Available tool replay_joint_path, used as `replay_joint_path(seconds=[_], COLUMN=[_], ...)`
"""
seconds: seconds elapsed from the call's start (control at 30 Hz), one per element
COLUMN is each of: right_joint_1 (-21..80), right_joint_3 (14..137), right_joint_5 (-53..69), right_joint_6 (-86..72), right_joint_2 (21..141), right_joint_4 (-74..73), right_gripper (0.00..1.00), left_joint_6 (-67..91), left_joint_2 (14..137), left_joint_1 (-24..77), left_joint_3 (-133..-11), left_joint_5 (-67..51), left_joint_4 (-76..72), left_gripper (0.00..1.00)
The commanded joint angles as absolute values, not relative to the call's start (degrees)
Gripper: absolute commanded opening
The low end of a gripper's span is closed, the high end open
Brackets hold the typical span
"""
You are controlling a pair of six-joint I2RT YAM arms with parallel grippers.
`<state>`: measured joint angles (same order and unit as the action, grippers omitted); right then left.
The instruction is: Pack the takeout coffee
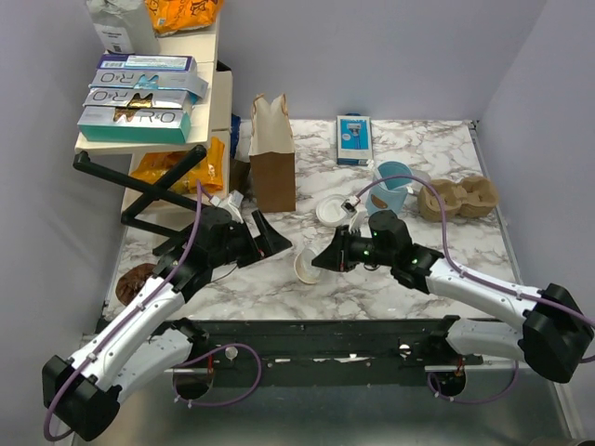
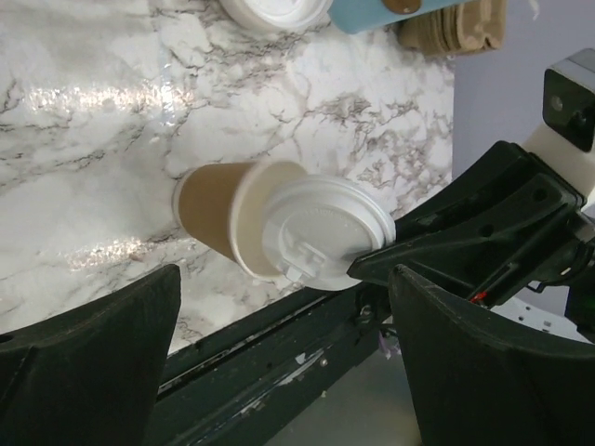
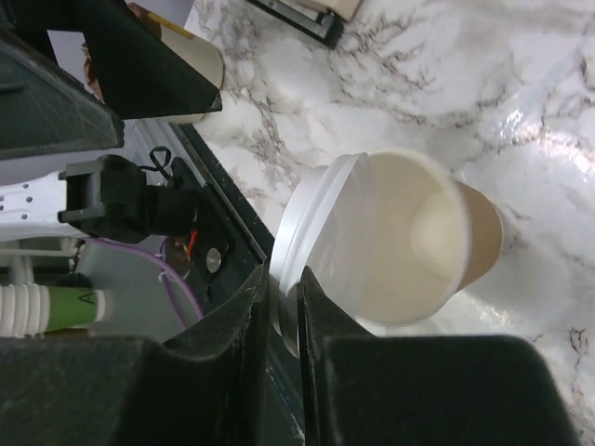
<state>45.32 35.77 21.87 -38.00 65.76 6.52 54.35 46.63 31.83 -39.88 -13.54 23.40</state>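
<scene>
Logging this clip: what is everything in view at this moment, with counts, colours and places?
paper cup: one, cream-tan, near table edge
lid: one, white, tilted at the paper cup's mouth
second lid: one, white, on the table behind the paper cup
mug: one, light blue, right of centre
cup carrier: one, brown, beside the mug
paper bag: one, brown, upright, centre back
flat pack: one, blue, far back
stacked boxes: several, teal-grey, left shelf
orange bags: two, above and under shelf
table: one, white marble
left gripper: fingers open, beside the paper cup
right gripper: fingers pinching the lid
</scene>
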Motion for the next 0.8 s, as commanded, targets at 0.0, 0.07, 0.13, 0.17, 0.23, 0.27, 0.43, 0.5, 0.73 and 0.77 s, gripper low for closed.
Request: replay_joint_path(seconds=[0.0,0.07,0.13,0.17,0.23,0.27,0.43,0.5,0.73,0.77], right_joint_1=[43.95,43.42,43.16,42.89,42.45,42.02,41.22,40.96,40.78,40.69], right_joint_3=[33.49,32.52,32.08,31.91,31.73,31.64,30.94,30.94,31.64,31.81], right_joint_5=[27.07,27.16,26.72,26.46,26.54,26.63,26.98,26.2,22.86,22.07], right_joint_6=[-46.14,-47.37,-47.99,-48.08,-48.34,-48.51,-48.69,-48.34,-45.36,-45.09], right_joint_2=[67.67,68.2,68.29,68.29,68.38,68.47,68.29,68.12,66.01,65.74], right_joint_4=[13.27,14.67,15.2,15.21,15.21,15.21,14.86,13.72,8.88,7.83], right_gripper=[0.25,0.25,0.26,0.29,0.3,0.31,0.33,0.34,0.42,0.45], left_joint_6=[54.14,54.58,55.28,55.54,55.9,55.9,55.46,55.46,54.93,55.02], left_joint_2=[49.04,49.74,50.53,50.71,51.94,52.38,55.63,56.33,57.74,58.01], left_joint_1=[31.64,31.64,31.55,31.64,31.64,31.64,31.73,31.64,31.73,31.82], left_joint_3=[-37.53,-35.95,-34.99,-34.55,-33.93,-33.75,-33.92,-33.75,-33.05,-32.61], left_joint_5=[-16.7,-18.8,-19.33,-19.6,-20.39,-20.83,-21.88,-21.97,-23.2,-23.38], left_joint_4=[14.61,12.4,10.46,9.94,8.27,8.17,7.74,7.65,7.56,7.3], left_gripper=[0.99,0.99,0.99,0.99,0.99,0.99,0.99,0.99,0.99,0.99])
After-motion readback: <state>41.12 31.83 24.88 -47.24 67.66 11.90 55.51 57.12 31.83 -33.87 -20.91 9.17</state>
